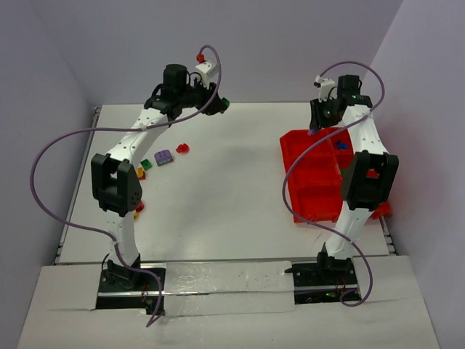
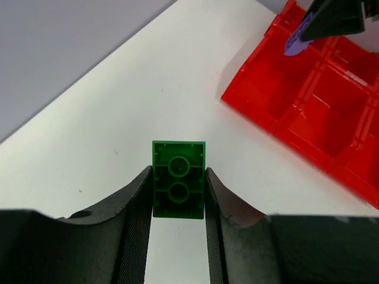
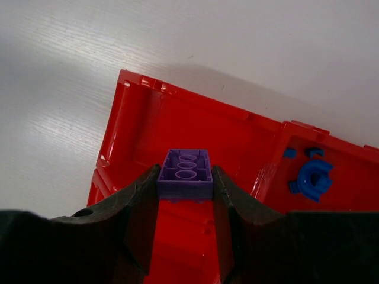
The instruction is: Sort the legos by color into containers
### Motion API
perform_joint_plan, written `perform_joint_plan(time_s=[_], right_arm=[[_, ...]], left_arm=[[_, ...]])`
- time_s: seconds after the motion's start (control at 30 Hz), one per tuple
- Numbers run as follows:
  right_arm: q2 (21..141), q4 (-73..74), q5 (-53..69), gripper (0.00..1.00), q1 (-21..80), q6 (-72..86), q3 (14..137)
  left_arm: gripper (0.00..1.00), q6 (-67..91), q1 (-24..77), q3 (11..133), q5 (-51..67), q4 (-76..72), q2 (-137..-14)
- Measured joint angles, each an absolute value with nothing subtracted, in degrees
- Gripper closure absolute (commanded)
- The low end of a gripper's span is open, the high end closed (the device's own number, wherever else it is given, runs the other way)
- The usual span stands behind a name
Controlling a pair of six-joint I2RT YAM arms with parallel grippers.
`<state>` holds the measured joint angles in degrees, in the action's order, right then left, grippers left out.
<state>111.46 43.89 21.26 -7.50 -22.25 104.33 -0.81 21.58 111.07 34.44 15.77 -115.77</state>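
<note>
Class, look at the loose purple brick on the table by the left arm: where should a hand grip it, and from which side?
Probably across its long sides, straight down from above: the purple brick lies flat on the table, with a green piece beside one end.

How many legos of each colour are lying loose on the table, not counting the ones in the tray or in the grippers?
red legos: 2
yellow legos: 2
purple lego: 1
green lego: 1
Total: 6
The left arm may hide more.
</note>
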Motion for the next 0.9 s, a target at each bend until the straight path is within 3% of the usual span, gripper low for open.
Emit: perform_joint_plan(time_s=[0.17, 0.37, 0.47, 0.63, 0.73, 0.9], right_arm=[[111.49, 43.48, 18.23, 0.98, -6.55, -22.88, 103.39], [112.58, 42.65, 15.83, 0.75, -6.2, -23.51, 103.39], [113.68, 42.37, 15.18, 0.54, -6.04, -23.49, 103.39], [114.79, 42.41, 14.28, 0.36, -5.48, -23.41, 103.39], [114.65, 42.41, 14.72, 0.16, -4.49, -23.26, 103.52], [112.9, 42.47, 19.28, 0.14, -1.37, -25.32, 103.44]], left_arm=[[1.0, -0.93, 22.01, 110.68, 30.97, 16.97, -115.7], [1.0, -0.95, 21.65, 109.39, 30.76, 16.95, -115.61], [1.0, -0.93, 21.65, 108.96, 31.55, 16.94, -115.61], [0.99, -0.89, 21.65, 108.23, 34.4, 16.39, -115.47], [0.95, -0.93, 21.65, 107.68, 37.83, 16.31, -115.39], [0.93, -2.99, 21.65, 107.48, 46.64, 17.18, -115.37]])
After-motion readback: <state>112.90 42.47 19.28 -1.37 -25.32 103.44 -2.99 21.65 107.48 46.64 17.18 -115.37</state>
